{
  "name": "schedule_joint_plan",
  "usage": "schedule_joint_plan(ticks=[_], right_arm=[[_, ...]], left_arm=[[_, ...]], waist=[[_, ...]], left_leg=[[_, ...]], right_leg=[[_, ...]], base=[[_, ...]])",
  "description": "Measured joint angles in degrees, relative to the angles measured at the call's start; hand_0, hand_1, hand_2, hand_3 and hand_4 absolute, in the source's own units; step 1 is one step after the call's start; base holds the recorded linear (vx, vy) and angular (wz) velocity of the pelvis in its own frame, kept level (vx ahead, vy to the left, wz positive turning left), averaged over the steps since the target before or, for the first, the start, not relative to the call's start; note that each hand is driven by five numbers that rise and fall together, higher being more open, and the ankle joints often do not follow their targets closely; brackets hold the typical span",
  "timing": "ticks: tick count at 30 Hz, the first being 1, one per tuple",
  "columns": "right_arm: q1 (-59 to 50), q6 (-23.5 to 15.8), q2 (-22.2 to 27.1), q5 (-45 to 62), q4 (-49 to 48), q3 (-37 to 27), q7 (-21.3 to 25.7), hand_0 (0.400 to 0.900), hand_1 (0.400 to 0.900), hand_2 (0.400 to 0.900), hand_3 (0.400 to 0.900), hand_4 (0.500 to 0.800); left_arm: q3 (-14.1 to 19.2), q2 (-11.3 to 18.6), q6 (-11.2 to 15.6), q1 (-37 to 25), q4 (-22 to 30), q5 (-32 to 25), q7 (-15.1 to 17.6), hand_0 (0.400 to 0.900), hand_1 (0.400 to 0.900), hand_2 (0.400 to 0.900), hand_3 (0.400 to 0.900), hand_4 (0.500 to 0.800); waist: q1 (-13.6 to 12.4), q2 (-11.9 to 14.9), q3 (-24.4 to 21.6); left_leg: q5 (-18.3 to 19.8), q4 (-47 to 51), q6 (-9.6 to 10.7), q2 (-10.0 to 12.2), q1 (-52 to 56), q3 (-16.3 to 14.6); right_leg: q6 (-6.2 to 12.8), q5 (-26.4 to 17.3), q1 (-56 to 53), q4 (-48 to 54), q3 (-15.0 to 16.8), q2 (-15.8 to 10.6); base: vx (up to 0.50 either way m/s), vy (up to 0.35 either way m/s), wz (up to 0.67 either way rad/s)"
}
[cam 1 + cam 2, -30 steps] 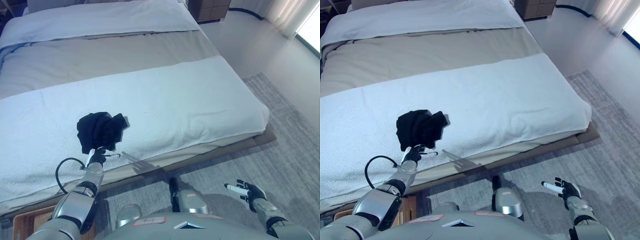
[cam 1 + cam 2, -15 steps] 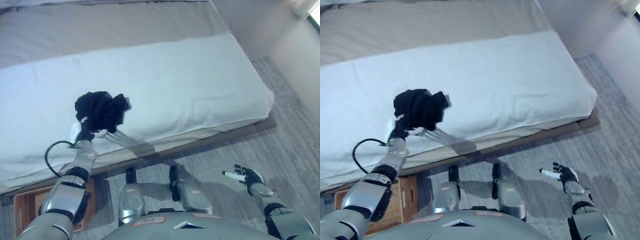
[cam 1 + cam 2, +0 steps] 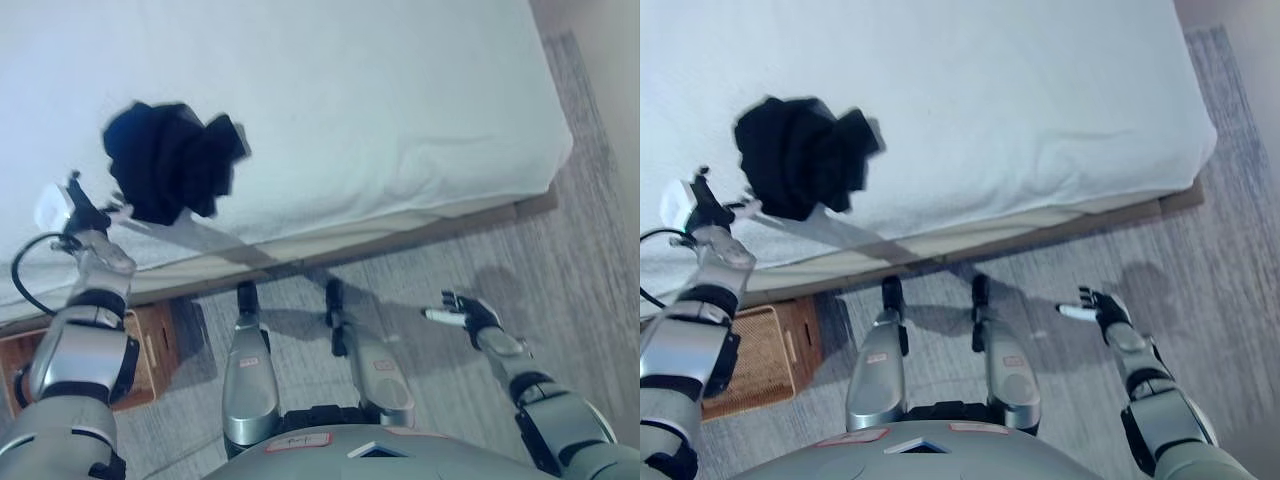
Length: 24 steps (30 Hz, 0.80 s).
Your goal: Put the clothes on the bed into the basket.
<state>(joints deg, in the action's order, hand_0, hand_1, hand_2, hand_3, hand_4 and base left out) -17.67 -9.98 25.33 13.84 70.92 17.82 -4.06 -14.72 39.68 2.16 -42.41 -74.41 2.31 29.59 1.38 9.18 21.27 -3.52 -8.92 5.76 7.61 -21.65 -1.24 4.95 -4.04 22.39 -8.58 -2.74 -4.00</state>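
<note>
A bunched black garment (image 3: 170,160) shows over the front edge of the white bed cover (image 3: 380,110), its shadow on the cover just below it. My left hand (image 3: 85,215) is at the garment's lower left edge, fingers open beside the cloth. A brown wicker basket (image 3: 750,350) stands on the floor at the lower left, below the bed's edge and partly behind my left arm. My right hand (image 3: 462,312) is open and empty, low over the rug at the right.
The bed's wooden base (image 3: 400,235) runs across the view just beyond my legs. A grey rug (image 3: 560,270) covers the floor at the right. The bed's right corner (image 3: 560,150) is at the far right.
The camera has tipped down, so the bed's far part has left the view and the basket shows more. My left hand has swung out to the left without the black garment.
</note>
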Motion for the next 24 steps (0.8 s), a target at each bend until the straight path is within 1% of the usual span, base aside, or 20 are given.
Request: schedule_joint_plan(ticks=[2,4,6,8,9,12,15,16,18,19,20,24], right_arm=[[-1.62,-0.65,-0.21,0.13,-1.27,0.05,0.06,0.9,0.9,0.9,0.9,0.8],[-3.33,-0.76,-0.7,0.96,-1.36,0.81,0.17,0.9,0.9,0.9,0.9,0.8],[-4.17,-0.81,-0.81,1.85,-1.86,1.98,0.41,0.9,0.9,0.9,0.9,0.8],[-4.6,-0.86,-0.87,2.12,-2.49,2.35,0.68,0.9,0.9,0.9,0.9,0.8],[-5.0,-1.16,-0.96,2.26,-2.69,2.61,0.97,0.9,0.9,0.9,0.9,0.8],[-5.78,-1.92,-0.91,2.67,-4.7,2.74,1.34,0.9,0.9,0.9,0.9,0.8],[-6.11,-2.09,-0.81,3.79,-6.15,2.76,1.48,0.9,0.9,0.9,0.9,0.8],[-6.21,-2.08,-0.82,3.81,-6.17,2.76,1.48,0.9,0.9,0.9,0.9,0.8],[-6.21,-2.08,-0.74,3.89,-6.31,2.75,1.65,0.9,0.9,0.9,0.9,0.8],[-6.22,-2.08,-0.75,3.91,-6.31,2.75,1.71,0.9,0.9,0.9,0.9,0.8],[-6.21,-2.08,-0.75,3.92,-6.32,2.76,1.75,0.9,0.9,0.9,0.9,0.8],[-6.2,-2.05,-0.72,3.92,-7.19,2.76,1.78,0.9,0.9,0.9,0.9,0.8]], left_arm=[[-1.68,0.49,0.01,-3.89,-0.09,-0.77,-0.01,0.9,0.9,0.9,0.9,0.8],[-3.14,0.93,0.04,-6.66,-0.44,-0.97,0.0,0.9,0.9,0.9,0.9,0.8],[-4.7,1.16,0.09,-8.89,-1.28,-1.06,-0.01,0.9,0.9,0.9,0.9,0.8],[-5.48,1.52,0.12,-10.35,-1.62,-1.42,0.0,0.9,0.9,0.9,0.9,0.8],[-6.27,1.88,0.03,-11.9,-2.19,-2.27,0.04,0.9,0.9,0.9,0.9,0.8],[-6.32,3.37,0.11,-13.65,-2.83,-3.43,0.12,0.9,0.9,0.9,0.9,0.8],[-6.33,3.7,0.12,-15.18,-3.38,-5.31,0.21,0.9,0.9,0.9,0.9,0.8],[-6.33,3.73,0.11,-15.54,-3.39,-5.52,0.28,0.8,0.8,0.8,0.8,0.74],[-6.31,3.82,0.27,-16.54,-3.42,-6.26,0.26,0.484,0.484,0.484,0.484,0.551],[-6.32,3.91,0.4,-16.69,-3.45,-6.85,0.22,0.418,0.418,0.418,0.418,0.511],[-6.27,4.4,0.52,-17.01,-3.56,-7.73,-0.05,0.4,0.4,0.4,0.4,0.5],[-6.26,6.14,0.56,-17.8,-4.42,-7.79,-0.16,0.4,0.4,0.4,0.4,0.5]], waist=[[0.14,0.85,1.8],[0.91,1.53,2.94],[1.53,1.52,3.09],[1.88,1.5,3.18],[2.13,1.5,3.21],[3.19,1.53,3.22],[3.31,1.54,3.23],[3.31,1.54,3.23],[3.36,1.54,3.23],[3.38,1.54,3.23],[3.5,1.54,3.22],[4.77,1.59,3.16]], left_leg=[[-0.06,-0.96,0.06,0.02,-1.64,0.16],[-0.08,-1.56,0.06,0.02,-2.81,0.26],[-0.07,-1.96,0.08,0.02,-4.6,0.64],[-0.06,-2.24,0.08,0.07,-6.01,0.88],[-0.06,-2.71,0.09,0.04,-7.36,1.04],[0.04,-3.54,0.22,0.16,-10.14,1.13],[0.19,-4.7,0.4,0.29,-12.44,1.0],[0.19,-4.97,0.39,0.3,-12.94,1.03],[0.23,-5.37,0.41,0.31,-14.35,1.09],[0.23,-5.51,0.41,0.3,-14.64,1.09],[0.3,-6.13,0.39,0.28,-15.45,1.06],[0.73,-6.72,0.45,0.06,-16.81,1.01]], right_leg=[[-0.29,-0.39,1.23,-0.25,-0.08,0.02],[-0.31,-0.56,2.37,-0.74,-0.17,0.02],[-0.31,-0.56,3.96,-1.02,-0.38,-0.02],[-0.31,-0.56,5.39,-1.28,-0.36,0.04],[-0.31,-0.56,6.8,-1.91,-0.45,0.05],[-0.3,-0.54,9.62,-2.88,-0.48,0.15],[-0.29,-0.53,11.96,-3.71,-0.02,0.28],[-0.29,-0.53,12.45,-3.94,0.01,0.28],[-0.06,-0.34,13.78,-4.08,0.08,0.23],[-0.06,-0.35,14.01,-4.12,0.13,0.22],[-0.06,-0.35,14.59,-4.22,0.3,0.23],[-0.05,-0.36,15.81,-4.43,0.56,0.04]], base=[[-0.1,0.004,0.0],[-0.12,0.004,0.01],[-0.09,0.001,0.0],[-0.08,-0.001,0.0],[-0.08,-0.003,-0.01],[-0.05,-0.004,-0.06],[-0.01,0.001,-0.01],[0.0,0.033,0.01],[0.0,0.014,-0.02],[0.01,0.028,-0.07],[0.01,0.025,-0.06],[0.01,0.012,-0.03]])
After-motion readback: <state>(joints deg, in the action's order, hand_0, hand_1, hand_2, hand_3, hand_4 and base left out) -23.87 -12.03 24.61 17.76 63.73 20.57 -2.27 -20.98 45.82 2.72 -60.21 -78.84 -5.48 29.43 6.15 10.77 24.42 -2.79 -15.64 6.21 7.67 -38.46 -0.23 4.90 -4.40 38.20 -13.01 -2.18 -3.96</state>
